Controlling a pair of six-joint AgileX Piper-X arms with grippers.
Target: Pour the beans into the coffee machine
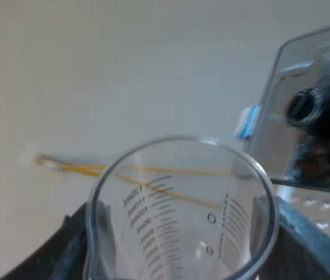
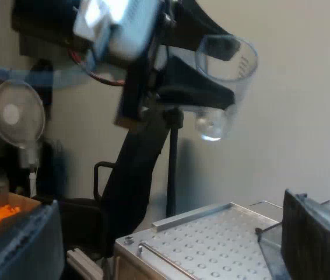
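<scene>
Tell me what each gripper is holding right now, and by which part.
The left gripper clamps the measuring glass by its side walls, below the rim. The right gripper is open and holds nothing.

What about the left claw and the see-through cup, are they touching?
Touching. In the left wrist view, the left claw squeezes the measuring glass from both sides; the right wrist view shows it gripped in mid-air.
</scene>
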